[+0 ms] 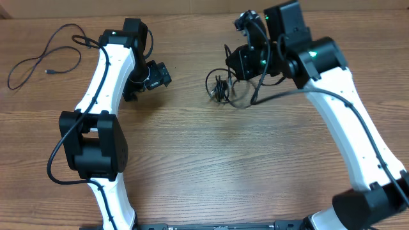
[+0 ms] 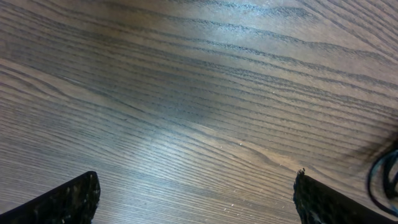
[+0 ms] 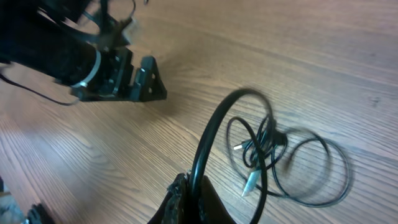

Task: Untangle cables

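A small tangle of thin black cables [image 1: 222,88] lies on the wooden table at the back centre. In the right wrist view the tangle [image 3: 273,152] shows loops and a silver plug end [image 3: 251,183]. My right gripper [image 3: 194,198] is shut on one black cable strand that arcs up from the tangle; in the overhead view it [image 1: 241,62] hangs just right of the knot. My left gripper [image 1: 161,75] is open and empty, well left of the tangle. In the left wrist view its jaws [image 2: 196,199] frame bare wood, with a cable loop [image 2: 385,177] at the right edge.
A separate loose black cable [image 1: 45,57] with a plug end lies at the far left back of the table. The left gripper [image 3: 118,78] shows in the right wrist view, upper left. Both white arms reach in from the front edge.
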`<state>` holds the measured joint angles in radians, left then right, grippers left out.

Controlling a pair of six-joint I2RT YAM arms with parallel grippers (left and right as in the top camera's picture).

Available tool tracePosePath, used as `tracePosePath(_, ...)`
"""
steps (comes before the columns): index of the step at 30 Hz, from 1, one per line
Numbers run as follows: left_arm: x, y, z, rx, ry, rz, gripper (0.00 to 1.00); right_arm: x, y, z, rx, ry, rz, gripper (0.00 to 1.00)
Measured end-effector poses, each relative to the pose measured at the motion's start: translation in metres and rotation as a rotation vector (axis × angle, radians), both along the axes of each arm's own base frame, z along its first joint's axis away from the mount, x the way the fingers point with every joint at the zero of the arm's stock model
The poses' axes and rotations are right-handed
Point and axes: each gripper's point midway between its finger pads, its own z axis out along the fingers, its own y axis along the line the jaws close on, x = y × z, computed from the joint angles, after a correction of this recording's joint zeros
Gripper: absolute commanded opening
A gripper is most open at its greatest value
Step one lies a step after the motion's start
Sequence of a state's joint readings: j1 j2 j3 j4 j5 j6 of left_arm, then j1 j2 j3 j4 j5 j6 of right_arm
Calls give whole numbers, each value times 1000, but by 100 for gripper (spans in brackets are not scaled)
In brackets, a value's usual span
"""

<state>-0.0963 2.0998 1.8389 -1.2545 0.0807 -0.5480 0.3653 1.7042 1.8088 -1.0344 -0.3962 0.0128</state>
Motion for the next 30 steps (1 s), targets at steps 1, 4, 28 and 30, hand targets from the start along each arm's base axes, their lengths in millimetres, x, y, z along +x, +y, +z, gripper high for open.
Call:
tracePosePath(1, 0, 0, 0, 0, 0, 0, 100, -2, -2, 5, 5, -7, -12, 4)
tracePosePath(4, 0, 0, 0, 0, 0, 0, 100, -7, -4, 10, 19, 12, -34, 4)
tracePosePath(28, 3, 0, 0, -2, -14, 1, 99, -120, -26, 159, 308, -210, -8, 4)
tracePosePath(30, 2, -2, 0, -10, -9, 0, 100, -127, -29, 163, 314, -217, -13, 4)
